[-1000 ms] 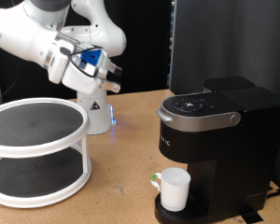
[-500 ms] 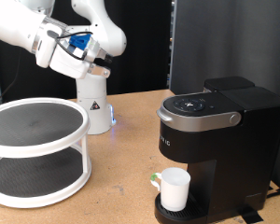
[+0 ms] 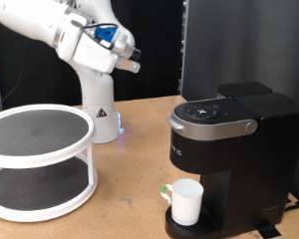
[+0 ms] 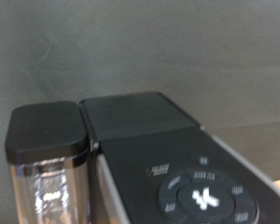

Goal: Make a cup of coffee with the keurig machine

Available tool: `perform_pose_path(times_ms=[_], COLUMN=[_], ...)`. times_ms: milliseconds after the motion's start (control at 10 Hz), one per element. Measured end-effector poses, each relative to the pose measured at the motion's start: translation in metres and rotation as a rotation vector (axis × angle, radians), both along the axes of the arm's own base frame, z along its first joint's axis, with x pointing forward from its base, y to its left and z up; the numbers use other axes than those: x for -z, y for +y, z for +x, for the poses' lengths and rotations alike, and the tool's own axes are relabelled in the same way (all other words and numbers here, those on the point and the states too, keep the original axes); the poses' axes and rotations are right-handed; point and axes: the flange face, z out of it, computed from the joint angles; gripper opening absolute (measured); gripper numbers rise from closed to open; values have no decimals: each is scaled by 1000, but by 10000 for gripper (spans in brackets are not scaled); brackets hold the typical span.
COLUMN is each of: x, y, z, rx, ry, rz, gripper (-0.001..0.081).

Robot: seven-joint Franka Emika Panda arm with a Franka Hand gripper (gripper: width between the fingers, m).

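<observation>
The cup stands upright on the round drip tray of the keurig machine, under the brew head, its handle turned toward the exterior view's left. The machine sits at the exterior view's right on the wooden table, its lid down and its glossy button panel facing up. The gripper hangs high at the exterior view's upper left, well apart from both, above and to the left of the machine; its fingers are parted, and nothing shows between them. The wrist view looks down on the machine's top and buttons with no fingers in sight. The mug looks like glazed ceramic: stiff, smooth, rather slippery and breakable, best taken by the rim wall or the handle. The machine looks heavy and rigid, its lid handle the natural hold. A white two-tier round stand sits at the exterior view's left.
</observation>
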Motion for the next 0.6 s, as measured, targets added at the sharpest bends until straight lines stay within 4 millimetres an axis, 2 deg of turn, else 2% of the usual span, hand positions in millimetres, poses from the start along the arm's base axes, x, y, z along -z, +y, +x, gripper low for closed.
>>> perform_pose_path(times_ms=[300,500,600], x=[-25,-27,-24], y=[36,40,41], z=[16,18,15], rx=[-73,-81,-142], ry=[-45,-43,-50], rz=[-75,-96,-158], gripper=[805,805,805])
